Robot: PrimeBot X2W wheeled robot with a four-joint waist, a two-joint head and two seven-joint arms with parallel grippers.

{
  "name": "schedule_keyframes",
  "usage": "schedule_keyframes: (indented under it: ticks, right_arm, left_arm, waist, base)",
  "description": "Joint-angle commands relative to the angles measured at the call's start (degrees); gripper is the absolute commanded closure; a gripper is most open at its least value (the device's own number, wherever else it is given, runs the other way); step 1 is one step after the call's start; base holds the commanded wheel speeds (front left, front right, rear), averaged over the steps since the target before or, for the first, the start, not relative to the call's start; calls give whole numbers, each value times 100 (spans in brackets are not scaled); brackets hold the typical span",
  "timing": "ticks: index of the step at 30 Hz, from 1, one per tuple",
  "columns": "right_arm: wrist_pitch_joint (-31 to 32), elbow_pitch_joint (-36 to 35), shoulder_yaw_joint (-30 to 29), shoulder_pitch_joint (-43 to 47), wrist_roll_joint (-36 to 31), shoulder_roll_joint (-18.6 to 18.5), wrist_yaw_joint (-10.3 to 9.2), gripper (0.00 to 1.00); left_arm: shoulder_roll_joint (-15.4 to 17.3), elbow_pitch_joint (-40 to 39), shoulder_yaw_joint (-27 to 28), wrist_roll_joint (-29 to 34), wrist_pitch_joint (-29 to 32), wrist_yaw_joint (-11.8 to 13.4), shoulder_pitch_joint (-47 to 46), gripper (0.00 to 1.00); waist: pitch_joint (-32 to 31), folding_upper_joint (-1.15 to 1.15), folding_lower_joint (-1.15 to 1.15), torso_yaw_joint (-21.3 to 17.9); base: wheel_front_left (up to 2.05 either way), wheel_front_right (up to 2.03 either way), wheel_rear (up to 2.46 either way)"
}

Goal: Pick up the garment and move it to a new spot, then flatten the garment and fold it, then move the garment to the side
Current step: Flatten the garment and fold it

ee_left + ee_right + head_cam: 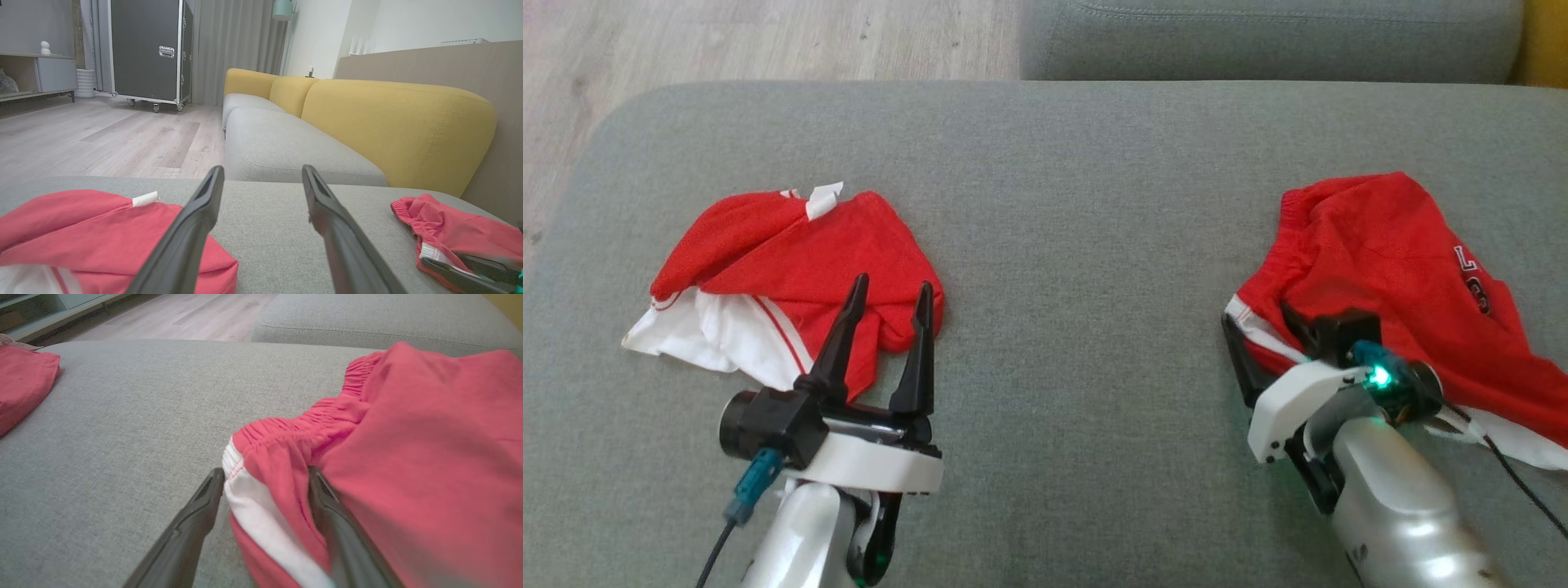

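Okay, I've got two garments on the grey seat cushion (1078, 245) in front of me, well apart from each other. On my left sits a red and white garment (792, 253), crumpled in a heap, with a white tag (823, 198) poking up at its far edge and white fabric spilling out toward the near left. My left gripper (892, 282) hovers over the near right corner of that heap, fingers spread wide and nothing between them; in the left wrist view I'm looking straight through the gap at bare grey cushion and a yellow sofa back (388, 122) beyond. Over on my right lie the red shorts (1380, 261), bunched up, with dark and white lettering showing on the right side. My right gripper (264, 471) is down at their near left corner, released and wide, and the gathered elastic waistband (286, 428) with its white side stripe (253, 506) sits between the two fingers: one finger on the cushion side just beside the stripe, the other against the red cloth. No squeeze on the fabric yet. Wood floor (727, 41) shows past the cushion's far left edge.
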Motion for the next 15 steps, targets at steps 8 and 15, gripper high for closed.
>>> schedule_keyframes:
  ticks: [8, 15]
  right_arm:
    - [-242, 95, 780, -483, 613, 120, 13, 100]
    - [-330, -684, 2183, -447, 1642, 125, 13, 100]
  left_arm:
    - [18, -181, 164, 6, -26, -27, -302, 0]
    - [18, -166, 182, 15, -26, -21, -331, 0]
  waist:
    - [67, 0, 0, 4]
    - [53, 0, 0, -69]
  base:
    - [0, 0, 0]
    - [0, 0, 0]
